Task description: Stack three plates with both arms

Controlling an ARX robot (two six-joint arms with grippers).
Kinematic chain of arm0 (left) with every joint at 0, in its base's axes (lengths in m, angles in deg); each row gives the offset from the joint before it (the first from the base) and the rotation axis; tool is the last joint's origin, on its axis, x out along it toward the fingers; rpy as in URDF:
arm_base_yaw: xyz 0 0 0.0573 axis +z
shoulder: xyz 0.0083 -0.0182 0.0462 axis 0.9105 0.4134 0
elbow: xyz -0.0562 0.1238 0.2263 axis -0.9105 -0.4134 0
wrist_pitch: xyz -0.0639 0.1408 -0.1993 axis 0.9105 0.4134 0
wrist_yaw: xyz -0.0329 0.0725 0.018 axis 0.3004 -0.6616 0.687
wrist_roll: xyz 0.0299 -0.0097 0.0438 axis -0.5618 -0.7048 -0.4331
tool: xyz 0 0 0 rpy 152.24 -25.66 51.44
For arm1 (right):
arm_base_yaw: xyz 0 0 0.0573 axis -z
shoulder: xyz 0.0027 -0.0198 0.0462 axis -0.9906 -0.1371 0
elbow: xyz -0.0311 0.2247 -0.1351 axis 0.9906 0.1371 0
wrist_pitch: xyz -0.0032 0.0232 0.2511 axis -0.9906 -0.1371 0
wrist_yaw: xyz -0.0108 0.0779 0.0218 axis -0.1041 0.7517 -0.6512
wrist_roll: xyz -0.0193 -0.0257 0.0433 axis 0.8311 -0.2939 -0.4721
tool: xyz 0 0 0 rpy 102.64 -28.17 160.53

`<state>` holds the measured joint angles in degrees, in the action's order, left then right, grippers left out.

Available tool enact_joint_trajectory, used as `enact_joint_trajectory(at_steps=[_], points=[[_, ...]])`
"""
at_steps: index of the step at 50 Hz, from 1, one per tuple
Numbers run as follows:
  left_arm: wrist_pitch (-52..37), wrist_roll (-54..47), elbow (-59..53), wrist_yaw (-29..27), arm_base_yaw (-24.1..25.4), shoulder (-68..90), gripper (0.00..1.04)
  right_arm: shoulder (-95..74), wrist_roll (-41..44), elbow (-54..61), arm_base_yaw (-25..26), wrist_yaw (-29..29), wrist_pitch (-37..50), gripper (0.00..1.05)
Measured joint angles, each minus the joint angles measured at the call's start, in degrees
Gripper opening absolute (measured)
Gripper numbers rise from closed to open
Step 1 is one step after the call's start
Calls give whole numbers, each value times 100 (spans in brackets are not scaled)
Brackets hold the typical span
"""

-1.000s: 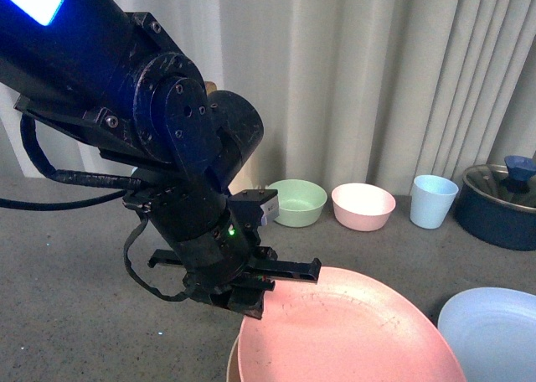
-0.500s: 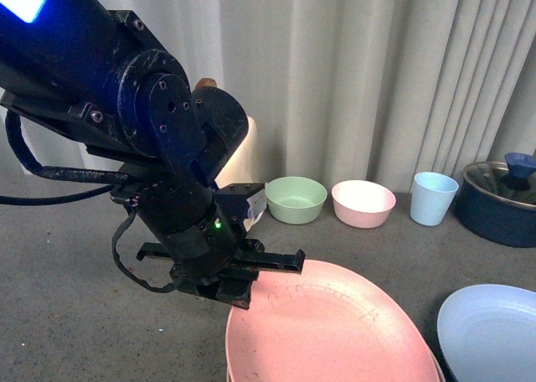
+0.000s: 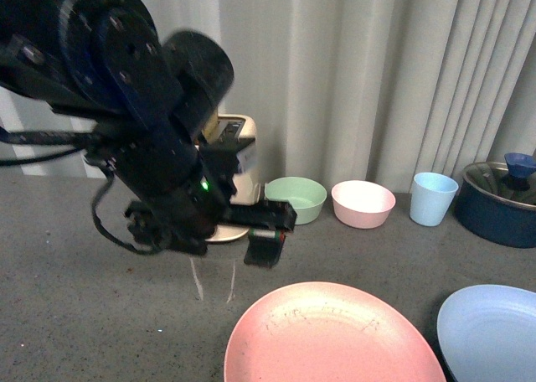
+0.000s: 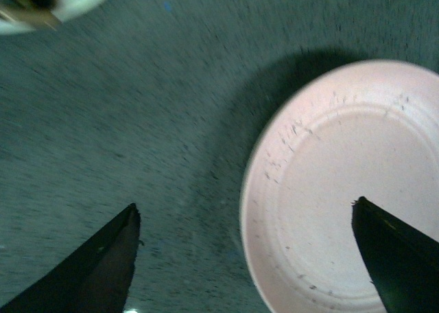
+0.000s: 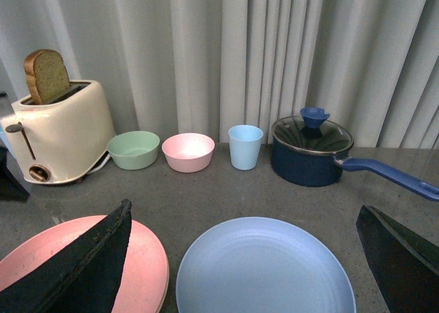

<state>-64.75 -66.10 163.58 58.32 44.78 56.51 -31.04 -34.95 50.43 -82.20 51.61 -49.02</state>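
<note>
The pink plate (image 3: pixel 331 336) lies flat on the grey table near the front edge, and the light blue plate (image 3: pixel 494 332) lies just to its right. My left gripper (image 3: pixel 266 231) hangs open above the table, behind the pink plate's far left rim and clear of it. In the left wrist view that gripper (image 4: pixel 245 203) shows wide-spread fingers (image 4: pixel 103 265) over the pink plate (image 4: pixel 343 189) edge. Out of the front view, my right gripper (image 5: pixel 243 206) is open and empty, facing the light blue plate (image 5: pixel 264 272) with the pink plate (image 5: pixel 147 265) beside it.
Along the curtain stand a cream toaster (image 5: pixel 58 131) with toast (image 5: pixel 44 73), a mint-green bowl (image 3: pixel 297 199), a small pink bowl (image 3: pixel 363 204), a light blue cup (image 3: pixel 434 199) and a dark blue lidded pot (image 3: pixel 502 202), whose handle (image 5: pixel 384 176) points right.
My left gripper has lifted off the pink plate's rim and drawn back and up towards the toaster. The pink plate now lies flat and free.
</note>
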Motion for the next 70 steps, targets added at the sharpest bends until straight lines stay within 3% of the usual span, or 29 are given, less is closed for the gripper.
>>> enact_joint_trajectory(at_steps=[3,17,18,21,25,32,43,57,61,70], points=[[-271,-232,-245,-164,4,-428,100,0,0,0,0,0,0,97],[-863,-907,-2055,-455,-229,-3617,98,0,0,0,0,0,0,97],[-1029,-890,-2216,-664,-278,-3810,96,0,0,0,0,0,0,97],[-2927,-579,-3338,-2107,-352,-4645,82,0,0,0,0,2,0,97],[-3926,-411,-4293,-2509,-170,-5543,70,0,-2,0,0,-2,0,97],[-4096,-278,-5604,-2240,352,-7051,45,0,0,0,0,-4,0,97],[-4227,-190,-6636,-1565,914,-7759,4,0,0,0,0,-15,0,97],[-4197,-197,-7333,-1080,1440,-8599,4,0,0,0,0,-4,0,97],[-4094,-197,-7466,-551,1864,-8830,4,0,0,0,0,-2,0,97],[-3873,-195,-7687,-496,2074,-9285,4,0,0,0,0,0,0,97]])
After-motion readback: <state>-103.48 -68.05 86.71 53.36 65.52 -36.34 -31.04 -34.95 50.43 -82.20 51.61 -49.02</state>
